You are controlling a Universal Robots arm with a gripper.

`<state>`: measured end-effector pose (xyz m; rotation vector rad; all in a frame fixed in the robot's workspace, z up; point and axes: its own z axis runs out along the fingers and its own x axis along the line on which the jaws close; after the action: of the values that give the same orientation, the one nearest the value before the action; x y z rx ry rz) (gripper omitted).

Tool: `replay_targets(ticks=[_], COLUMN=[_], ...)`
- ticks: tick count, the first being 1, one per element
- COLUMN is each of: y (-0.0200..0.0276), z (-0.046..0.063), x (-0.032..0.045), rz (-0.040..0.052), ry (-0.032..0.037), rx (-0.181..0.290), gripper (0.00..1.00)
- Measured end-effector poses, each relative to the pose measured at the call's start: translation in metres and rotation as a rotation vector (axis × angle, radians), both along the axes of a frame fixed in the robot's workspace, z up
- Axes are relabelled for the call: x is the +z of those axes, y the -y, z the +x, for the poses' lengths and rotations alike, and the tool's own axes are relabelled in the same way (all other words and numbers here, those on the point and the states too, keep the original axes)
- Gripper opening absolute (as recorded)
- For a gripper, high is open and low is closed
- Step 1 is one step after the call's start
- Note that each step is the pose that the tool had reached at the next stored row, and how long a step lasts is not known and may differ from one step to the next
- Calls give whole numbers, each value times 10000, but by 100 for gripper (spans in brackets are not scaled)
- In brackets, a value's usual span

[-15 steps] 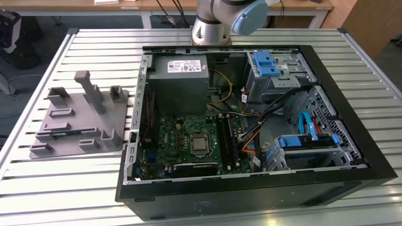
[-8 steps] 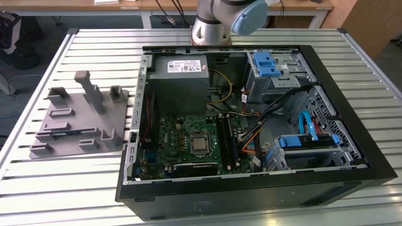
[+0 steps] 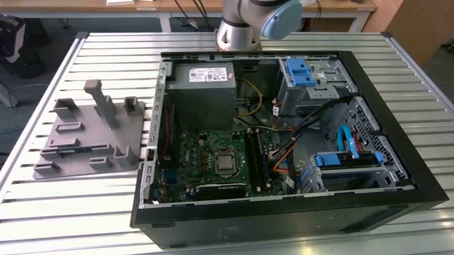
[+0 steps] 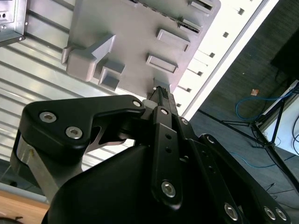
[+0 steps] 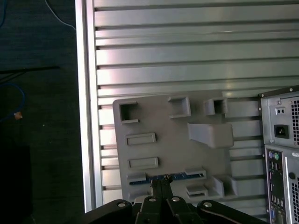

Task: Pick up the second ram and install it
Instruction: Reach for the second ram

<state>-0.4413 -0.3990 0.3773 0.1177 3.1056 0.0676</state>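
Slatted table (image 5: 187,60) holds the tray (image 5: 163,154). Gripper (image 5: 160,183) hangs closed, empty, over the ram (image 5: 176,177). Centre it across the long edges.

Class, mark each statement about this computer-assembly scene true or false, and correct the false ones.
1. The computer case lies open on the slatted metal table. True.
2. The grey tray sits inside the case. False: it sits on the table beside the case, on the exterior view's left.
3. The second ram lies in the grey tray. True, as the first wrist view shows.
4. The gripper is down inside the case. False: in the first wrist view it is at the tray, right by the ram.
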Motion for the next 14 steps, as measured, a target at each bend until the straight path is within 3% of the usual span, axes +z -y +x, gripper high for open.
replay_targets(ticks=[14], y=[2], z=[0], x=[-114], rz=[0], ry=[0], rx=[1], gripper=[10])
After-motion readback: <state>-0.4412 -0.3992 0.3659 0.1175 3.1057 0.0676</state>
